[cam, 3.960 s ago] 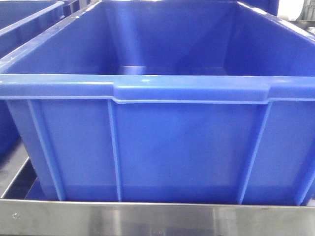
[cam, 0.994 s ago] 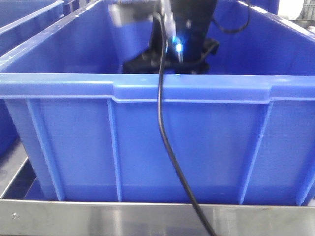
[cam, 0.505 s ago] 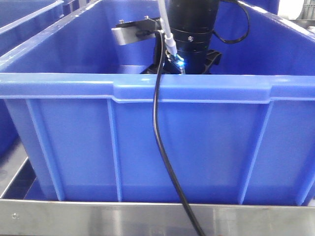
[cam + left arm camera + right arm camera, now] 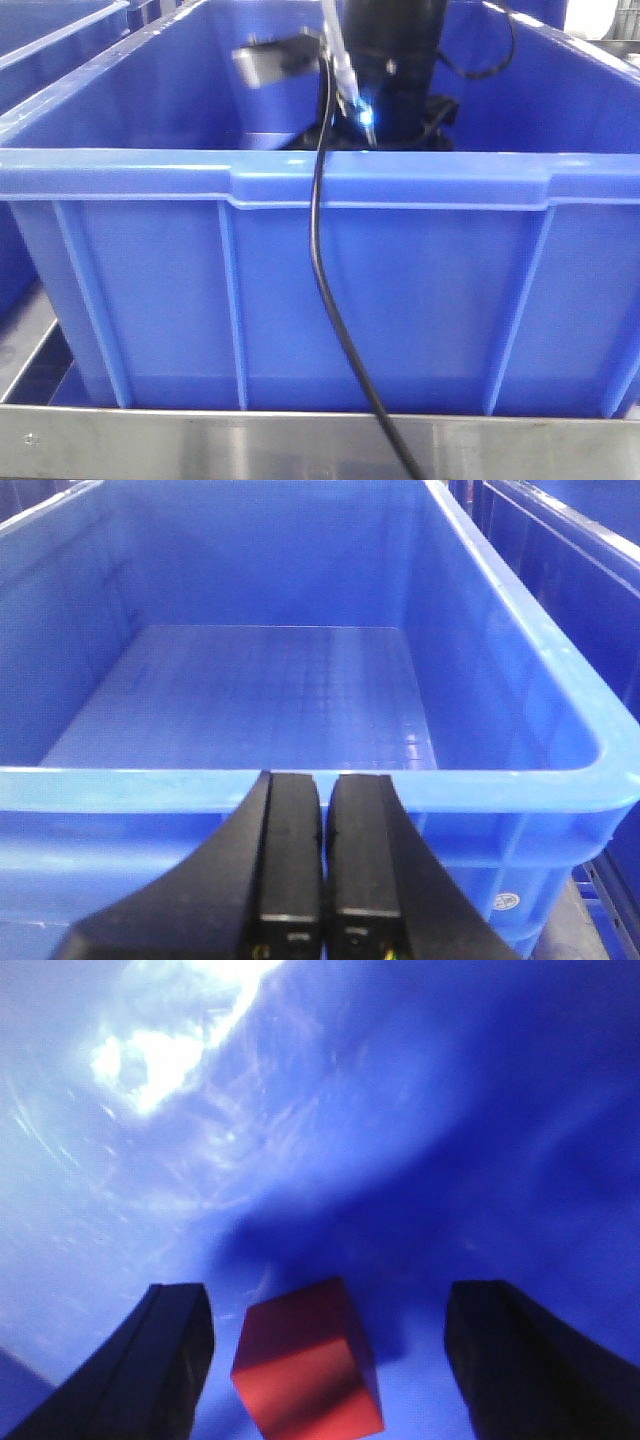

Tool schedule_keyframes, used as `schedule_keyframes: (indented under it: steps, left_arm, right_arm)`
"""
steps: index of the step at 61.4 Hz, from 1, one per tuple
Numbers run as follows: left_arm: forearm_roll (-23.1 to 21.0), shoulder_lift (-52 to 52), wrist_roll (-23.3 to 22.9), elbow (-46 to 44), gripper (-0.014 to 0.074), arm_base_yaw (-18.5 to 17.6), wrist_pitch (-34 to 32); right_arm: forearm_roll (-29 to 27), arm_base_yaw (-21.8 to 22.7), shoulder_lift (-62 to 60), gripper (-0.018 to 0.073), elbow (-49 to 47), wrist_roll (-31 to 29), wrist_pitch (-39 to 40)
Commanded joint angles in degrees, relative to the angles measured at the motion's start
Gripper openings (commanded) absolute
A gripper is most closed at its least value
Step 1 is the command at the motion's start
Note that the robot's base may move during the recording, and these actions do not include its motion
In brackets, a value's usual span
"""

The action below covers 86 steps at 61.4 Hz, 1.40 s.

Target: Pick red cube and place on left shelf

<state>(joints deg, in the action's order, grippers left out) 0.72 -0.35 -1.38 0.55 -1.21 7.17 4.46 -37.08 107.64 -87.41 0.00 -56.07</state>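
Room lies either side of the red cube (image 4: 308,1368) between the spread right hand (image 4: 330,1360) fingers (bin floor bare).

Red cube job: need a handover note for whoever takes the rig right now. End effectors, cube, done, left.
Right end effector: open, down inside the blue bin, fingers either side of the red cube, not closed on it. The cube sits nearer one finger than the other.
Left end effector: shut, empty, hovering at the near rim of a second blue bin with nothing visible inside.
Red cube: on the bin floor, not lifted.
Done: right arm reached in and bracketed the cube.
Left: close on the cube, lift clear of the bin, place on the left shelf. The shelf is not identifiable in any view.
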Motion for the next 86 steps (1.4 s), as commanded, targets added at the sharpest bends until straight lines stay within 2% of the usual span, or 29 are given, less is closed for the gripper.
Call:
schedule_keyframes:
  steps: [1,6,16,26,38,61,74,86]
  left_arm:
    - [-0.4,-0.8,0.0,1.3,0.0101,-0.1,-4.9]
    - [-0.4,-0.8,0.0,1.3,0.0101,-0.1,-4.9]
    - [-0.4,-0.8,0.0,1.3,0.0101,-0.1,-4.9]
    - [-0.4,-0.8,0.0,1.3,0.0101,-0.1,-4.9]
    - [-0.4,-0.8,0.0,1.3,0.0101,-0.1,-4.9]
    - [-0.4,-0.8,0.0,1.3,0.0101,-0.1,-4.9]
    - [-0.4,-0.8,0.0,1.3,0.0101,-0.1,-4.9]
    - [-0.4,-0.8,0.0,1.3,0.0101,-0.1,-4.9]
  right_arm:
    - [0.9,0.1,-6.2,0.0531,-2.2,0.0,0.7]
    - [0.9,0.1,-9.2,0.0439,-2.1,0.0,0.7]
    - [0.9,0.1,-16.3,0.0198,-1.3,0.0,1.8]
    - [0.9,0.1,-24.2,0.0030,3.1,0.0,7.1]
    - [0.4,0.1,-36.1,0.0039,14.8,0.0,17.1]
    - [-5.8,0.1,-64.5,0.0039,44.5,0.0,35.3]
    - [-7.0,0.1,-79.5,0.0039,55.5,0.0,37.5]
    - [-7.0,0.1,-86.5,0.0039,58.0,0.0,37.4]
